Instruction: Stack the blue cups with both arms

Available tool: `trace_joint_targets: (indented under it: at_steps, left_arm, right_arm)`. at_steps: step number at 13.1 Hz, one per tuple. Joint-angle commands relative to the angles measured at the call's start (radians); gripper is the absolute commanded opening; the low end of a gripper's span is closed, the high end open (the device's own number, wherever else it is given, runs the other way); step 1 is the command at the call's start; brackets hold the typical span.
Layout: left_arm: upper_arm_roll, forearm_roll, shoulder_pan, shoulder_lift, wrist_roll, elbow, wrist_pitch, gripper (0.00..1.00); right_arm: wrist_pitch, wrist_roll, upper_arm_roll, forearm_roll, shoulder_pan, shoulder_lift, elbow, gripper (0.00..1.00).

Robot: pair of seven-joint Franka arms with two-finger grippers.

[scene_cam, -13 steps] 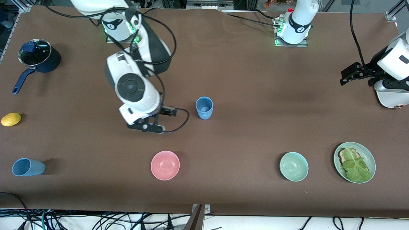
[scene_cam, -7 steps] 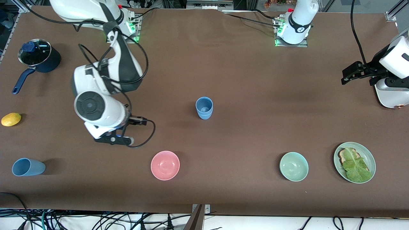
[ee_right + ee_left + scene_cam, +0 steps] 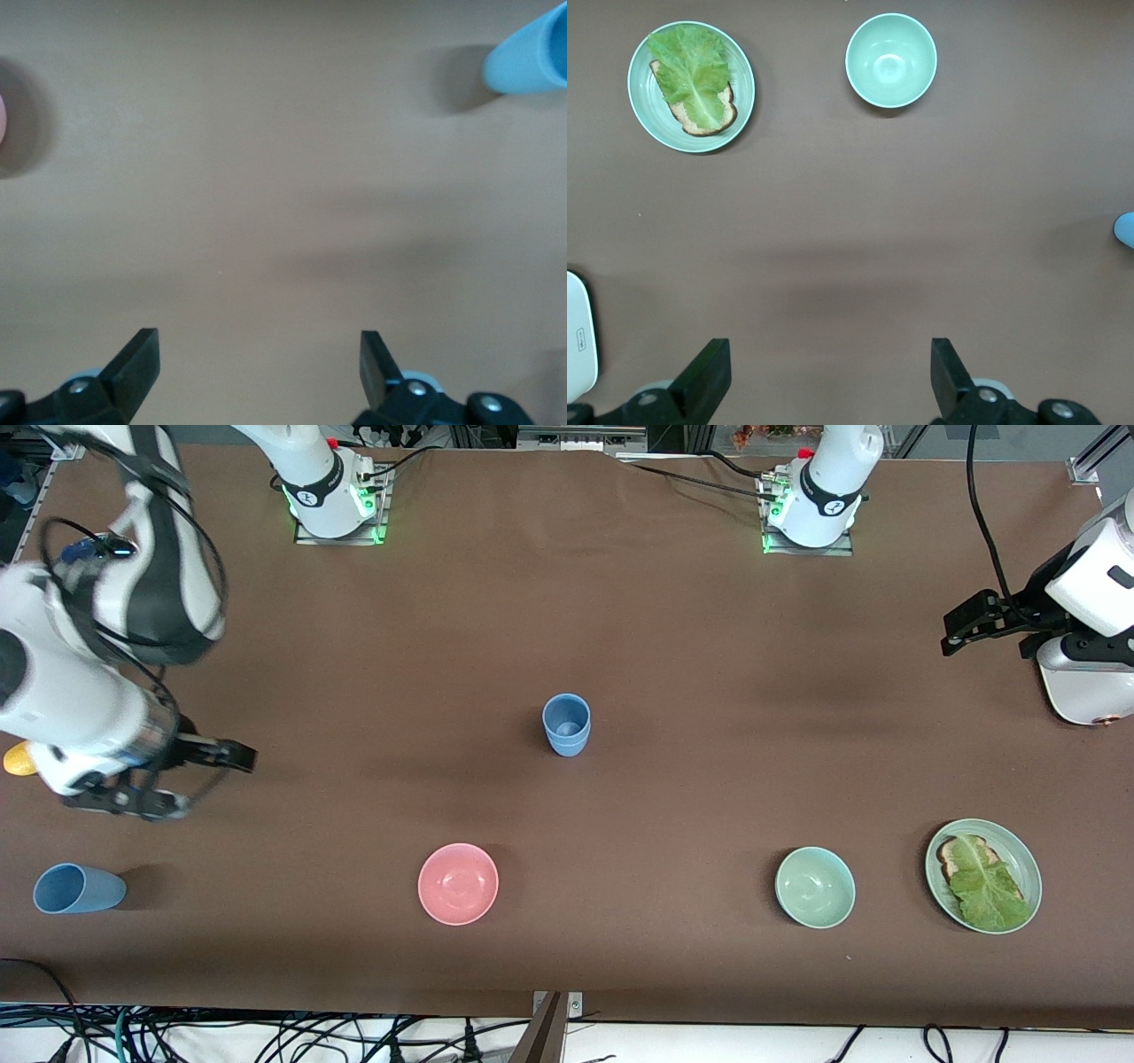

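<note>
A blue cup (image 3: 566, 724) stands upright at the table's middle; a rim line round its side suggests two cups nested. Another blue cup (image 3: 78, 888) lies on its side near the front edge at the right arm's end, and also shows in the right wrist view (image 3: 532, 57). My right gripper (image 3: 128, 803) is open and empty (image 3: 259, 363) over bare table beside the lemon, apart from the lying cup. My left gripper (image 3: 1032, 642) is open and empty (image 3: 830, 372), waiting high over the left arm's end.
A pink bowl (image 3: 458, 883), a green bowl (image 3: 815, 887) and a green plate (image 3: 1019, 850) with toast and lettuce sit along the front. A lemon (image 3: 16, 760) is partly covered by the right arm, which hides the saucepan.
My right arm swung away from the middle cup toward its own end of the table, gripper still open. The left arm barely shifted. The cups have not moved.
</note>
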Motion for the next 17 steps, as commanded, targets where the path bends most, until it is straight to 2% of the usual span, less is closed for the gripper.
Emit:
trace_joint_targets:
  at_steps: [1, 3, 5, 7, 12, 17]
  left_arm:
    - [0.002, -0.012, -0.003, -0.006, -0.012, 0.024, -0.017, 0.99]
    - [0.002, -0.012, -0.003, -0.005, -0.003, 0.026, -0.017, 0.99]
    - [0.003, -0.014, 0.000, -0.003, 0.005, 0.029, -0.017, 0.99]
    - [0.002, -0.014, 0.004, -0.003, 0.034, 0.030, -0.017, 1.00]
    - [0.011, -0.009, 0.011, 0.001, 0.055, 0.056, -0.017, 1.00]
    - [0.012, -0.006, 0.015, 0.004, 0.045, 0.056, -0.017, 1.00]
  right_arm:
    - [-0.028, -0.090, 0.035, -0.016, -0.086, -0.219, -0.163, 1.00]
    - [-0.177, -0.094, 0.045, -0.011, -0.125, -0.281, -0.160, 1.00]
    - [-0.268, -0.100, 0.045, -0.009, -0.130, -0.327, -0.148, 1.00]
    - [-0.334, -0.097, 0.048, -0.006, -0.131, -0.326, -0.091, 1.00]
    - [-0.340, -0.083, 0.094, 0.004, -0.162, -0.318, -0.048, 1.00]
    - [-0.317, -0.042, 0.096, 0.046, -0.160, -0.286, -0.046, 1.00]
